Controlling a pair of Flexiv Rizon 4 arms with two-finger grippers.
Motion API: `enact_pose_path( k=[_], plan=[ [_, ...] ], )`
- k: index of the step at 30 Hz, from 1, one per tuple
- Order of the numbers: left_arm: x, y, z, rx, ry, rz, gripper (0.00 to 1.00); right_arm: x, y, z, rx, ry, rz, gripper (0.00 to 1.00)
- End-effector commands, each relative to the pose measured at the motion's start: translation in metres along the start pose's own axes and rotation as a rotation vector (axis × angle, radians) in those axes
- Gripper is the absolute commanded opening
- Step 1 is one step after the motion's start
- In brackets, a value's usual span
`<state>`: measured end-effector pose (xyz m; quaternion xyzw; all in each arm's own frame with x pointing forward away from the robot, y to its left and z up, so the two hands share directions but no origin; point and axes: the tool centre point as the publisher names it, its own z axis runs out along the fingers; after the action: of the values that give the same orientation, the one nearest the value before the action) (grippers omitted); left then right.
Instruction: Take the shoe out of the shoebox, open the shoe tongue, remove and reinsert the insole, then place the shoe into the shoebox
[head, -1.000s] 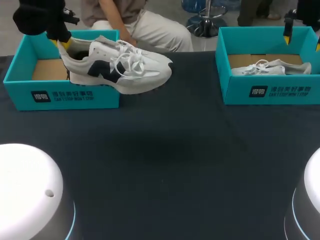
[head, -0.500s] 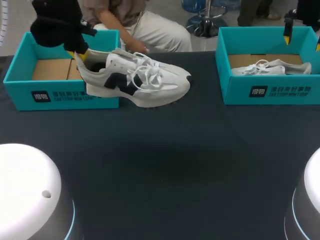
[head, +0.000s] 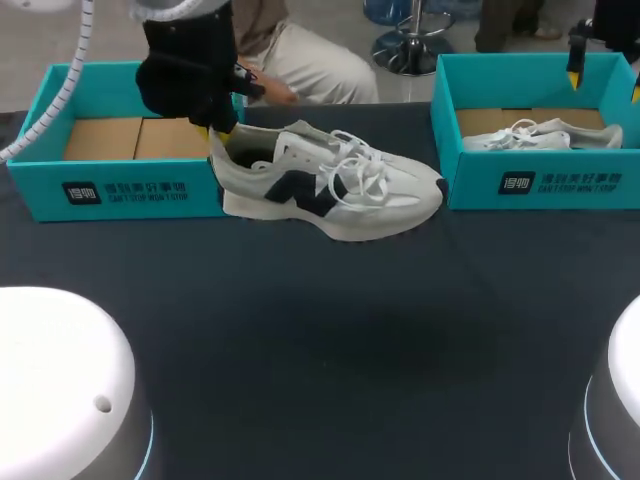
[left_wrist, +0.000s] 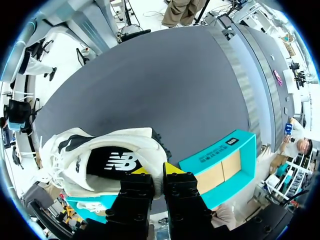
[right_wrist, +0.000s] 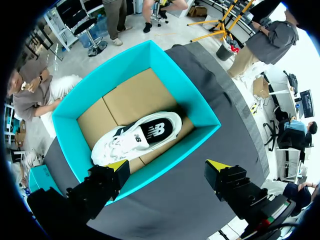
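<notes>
- Left claw is clamped on the heel of the white-and-navy mesh sneaker, over my dark tabletop, beside the teal cardboard shoebox.
- Right claw spreads wide above another teal shoebox holding a white sneaker.

The left gripper and right gripper are blocky black with yellow tips.

Left shoebox as landmark. Shoe just right of it, heel beside its right wall, toe pointing away. Left gripper clamps the heel. Second shoebox well to the right, another shoe in it.
</notes>
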<state>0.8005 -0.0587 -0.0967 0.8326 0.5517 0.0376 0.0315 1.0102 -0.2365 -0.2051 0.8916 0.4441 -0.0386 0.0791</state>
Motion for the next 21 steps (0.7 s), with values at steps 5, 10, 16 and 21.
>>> enact_pose_path(
  k=[5,10,16,21],
  plan=[
    [-0.006,0.006,-0.003,0.011,0.019,-0.001,0.0,0.0,0.0,0.0,-0.001,0.002,0.0,1.0],
    [-0.006,0.006,-0.003,0.011,0.019,-0.001,0.0,0.0,0.0,0.0,-0.001,0.002,0.0,1.0],
    [-0.013,-0.001,0.0,0.015,0.016,-0.007,0.0,0.0,0.0,0.0,-0.001,0.002,0.0,1.0],
    [-0.021,-0.006,0.008,0.001,0.035,-0.023,0.0,0.0,0.0,0.0,-0.001,0.002,0.0,1.0]
  ],
)
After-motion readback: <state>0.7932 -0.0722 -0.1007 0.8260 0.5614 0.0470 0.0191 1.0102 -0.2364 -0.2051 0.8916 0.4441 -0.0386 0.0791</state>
